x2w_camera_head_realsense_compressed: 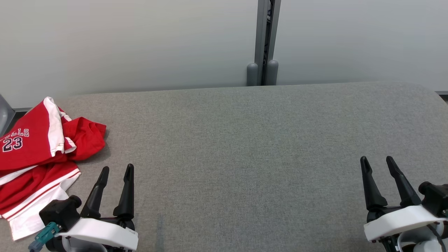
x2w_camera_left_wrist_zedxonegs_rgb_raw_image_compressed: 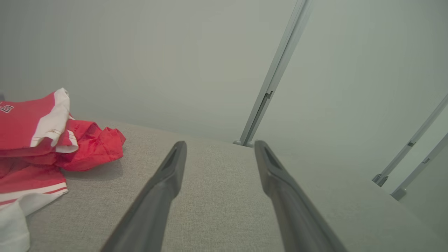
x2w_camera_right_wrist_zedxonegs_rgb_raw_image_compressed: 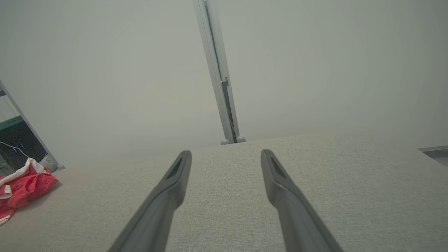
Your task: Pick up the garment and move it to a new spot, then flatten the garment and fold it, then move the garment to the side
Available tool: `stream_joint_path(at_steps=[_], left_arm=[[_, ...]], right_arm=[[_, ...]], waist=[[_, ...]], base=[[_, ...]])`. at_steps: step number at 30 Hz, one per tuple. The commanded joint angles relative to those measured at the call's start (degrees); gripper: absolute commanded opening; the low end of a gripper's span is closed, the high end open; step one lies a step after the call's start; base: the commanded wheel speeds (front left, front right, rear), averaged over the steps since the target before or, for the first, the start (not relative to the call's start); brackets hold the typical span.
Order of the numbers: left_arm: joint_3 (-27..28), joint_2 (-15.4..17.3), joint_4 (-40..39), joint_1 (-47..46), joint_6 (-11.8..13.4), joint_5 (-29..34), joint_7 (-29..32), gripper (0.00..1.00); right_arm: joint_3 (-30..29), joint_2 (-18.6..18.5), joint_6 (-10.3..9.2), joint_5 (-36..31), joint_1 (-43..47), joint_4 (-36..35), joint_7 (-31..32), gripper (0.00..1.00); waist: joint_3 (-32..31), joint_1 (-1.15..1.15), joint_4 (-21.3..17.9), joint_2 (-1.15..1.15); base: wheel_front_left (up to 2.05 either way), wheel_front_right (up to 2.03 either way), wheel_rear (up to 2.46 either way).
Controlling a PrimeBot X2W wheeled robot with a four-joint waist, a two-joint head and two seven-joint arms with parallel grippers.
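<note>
Plainly, the red-and-white garment (x2w_camera_head_realsense_compressed: 35,154) lay crumpled at the left edge of the grey fabric-covered table (x2w_camera_head_realsense_compressed: 227,140). The left gripper (x2w_camera_head_realsense_compressed: 117,167) hovered just beside it at the front-left corner, fingers spread and empty. The right gripper (x2w_camera_head_realsense_compressed: 377,159), equally spread and empty, was at the front-right corner.

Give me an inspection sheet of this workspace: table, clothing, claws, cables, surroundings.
Surface: grey fabric tabletop, flat.
Job's things: red and white jersey, numbered 23, crumpled at the left edge.
Clutter: nothing seen.
Claws: left claw open beside the jersey, holding nothing; right claw open, holding nothing.
Cables: teal connector at the left wrist.
Surroundings: pale wall panels joined by a grey post.
</note>
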Motion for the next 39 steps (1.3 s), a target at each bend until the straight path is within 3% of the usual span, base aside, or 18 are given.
stream_joint_path(at_steps=[1, 24, 39], left_arm=[[-0.08, 0.48, -0.05, -0.85, 0.24, 1.48, -0.25, 1.0], [-0.71, 1.34, 3.04, -1.94, 2.31, 9.62, -2.32, 1.0], [-0.5, 0.91, 3.85, -1.97, 2.74, 11.58, -3.33, 1.0]], right_arm=[[-0.14, -0.25, 0.12, -1.7, -0.99, 0.19, -0.72, 1.0], [0.49, 0.92, 0.12, -12.25, -1.73, 3.96, -4.03, 1.0], [0.17, 1.98, 0.13, -11.82, -2.02, 5.73, -5.5, 1.0]], waist=[[0.01, 0.0, 0.03, 0.0], [-0.03, 0.0, 0.15, 0.0], [0.06, 0.0, 0.26, 0.0]], base=[[0.0, 0.0, 0.0], [0.0, 0.0, 0.0], [0.0, 0.0, 0.0]])
